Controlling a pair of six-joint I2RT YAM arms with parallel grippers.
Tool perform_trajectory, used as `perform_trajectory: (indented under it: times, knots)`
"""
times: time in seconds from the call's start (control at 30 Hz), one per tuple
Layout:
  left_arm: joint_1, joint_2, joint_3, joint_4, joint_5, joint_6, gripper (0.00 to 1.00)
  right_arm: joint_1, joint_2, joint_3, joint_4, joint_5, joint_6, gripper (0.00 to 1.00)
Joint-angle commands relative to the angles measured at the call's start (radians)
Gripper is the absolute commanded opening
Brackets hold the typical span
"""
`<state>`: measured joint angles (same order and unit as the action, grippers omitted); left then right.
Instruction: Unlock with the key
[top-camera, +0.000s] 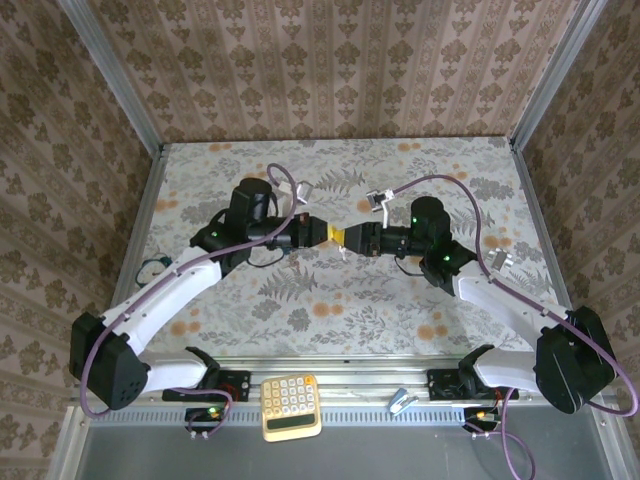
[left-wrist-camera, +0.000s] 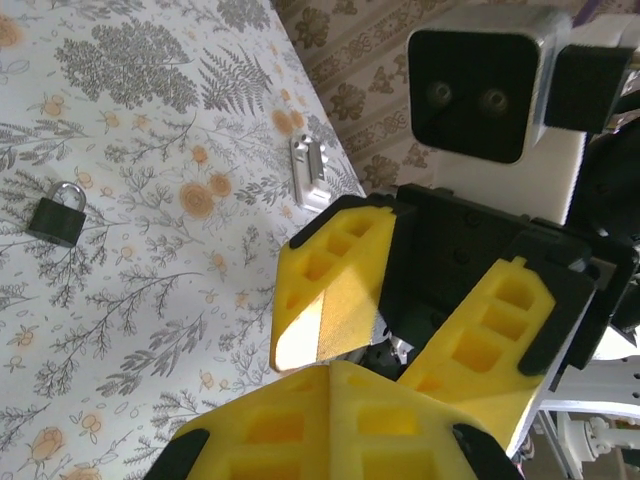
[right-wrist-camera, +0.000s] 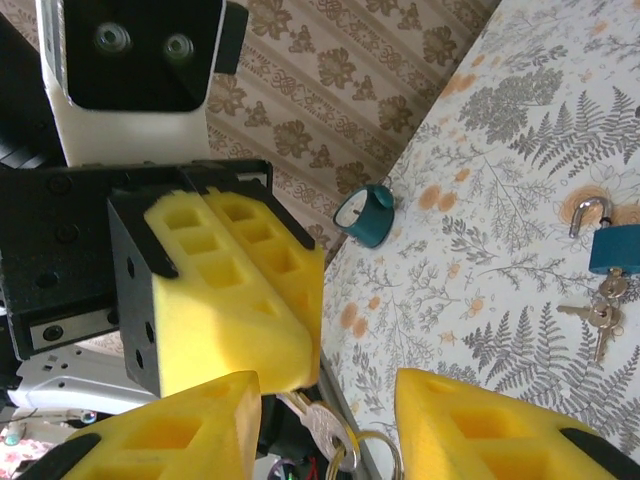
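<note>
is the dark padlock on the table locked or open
Shut, by the look: both ends of the dark padlock's shackle sit in its body.

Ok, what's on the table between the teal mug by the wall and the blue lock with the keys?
Nothing: in the right wrist view, the flowery table between the teal mug and the blue padlock is bare.

1. Bench (top-camera: 400, 300): matt floral-print cover, cloth or paper, can't tell which.
2. Left hand (right-wrist-camera: 298, 375): fingers (right-wrist-camera: 215, 300) yellow, matt, slightly grainy surf.; plastic or foam.
3. Key (right-wrist-camera: 318, 428): bright glossy metal, w/ thin metal ring (right-wrist-camera: 375, 445).
4. Blue padlock (right-wrist-camera: 615, 248): smooth blue body, shiny metal shackle (right-wrist-camera: 588, 212).
5. Dark padlock (left-wrist-camera: 50, 222): matt body, polished metal top.
6. Calculator (top-camera: 292, 405): cream plastic, semi-matt.
</note>
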<state>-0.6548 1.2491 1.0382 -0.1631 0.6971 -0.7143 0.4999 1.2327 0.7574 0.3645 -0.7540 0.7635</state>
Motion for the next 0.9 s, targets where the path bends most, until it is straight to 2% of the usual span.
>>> perform_trajectory:
  times: [0.0, 0.1, 0.2, 0.27, 0.33, 0.37, 0.47, 0.57, 0.6, 0.7, 0.87]
  knots:
    - [0.008, -0.033, -0.011, 0.076, 0.032, -0.026, 0.0, 0.005, 0.011, -0.015, 0.022, -0.049, -0.001, 0.38]
    - [0.012, -0.036, -0.014, 0.077, 0.034, -0.029, 0.0, 0.005, 0.013, -0.018, 0.051, -0.067, 0.011, 0.3]
    - [0.018, -0.036, -0.018, 0.078, 0.036, -0.03, 0.0, 0.005, 0.011, -0.018, 0.067, -0.078, 0.016, 0.18]
    - [0.018, -0.035, -0.02, 0.082, 0.036, -0.033, 0.0, 0.005, 0.009, -0.02, 0.068, -0.078, 0.013, 0.06]
    - [0.021, -0.036, -0.022, 0.08, 0.035, -0.033, 0.0, 0.005, 0.003, -0.021, 0.065, -0.073, 0.003, 0.0]
    - [0.023, -0.036, -0.023, 0.082, 0.032, -0.036, 0.0, 0.005, -0.003, -0.023, 0.06, -0.068, -0.007, 0.0]
    - [0.035, -0.051, -0.043, 0.098, 0.014, -0.055, 0.14, 0.005, -0.035, -0.044, 0.048, -0.023, -0.035, 0.0]
    - [0.05, -0.075, -0.074, 0.149, 0.007, -0.092, 0.35, 0.005, -0.061, -0.062, 0.045, 0.018, -0.042, 0.0]
    - [0.053, -0.082, -0.084, 0.164, 0.005, -0.105, 0.38, 0.005, -0.067, -0.065, 0.045, 0.03, -0.04, 0.0]
    - [0.062, -0.105, -0.122, 0.227, 0.0, -0.14, 0.41, 0.005, -0.079, -0.084, 0.078, 0.075, -0.017, 0.0]
    - [0.061, -0.116, -0.218, 0.429, -0.001, -0.254, 0.44, 0.007, -0.066, -0.118, 0.206, 0.11, 0.071, 0.0]
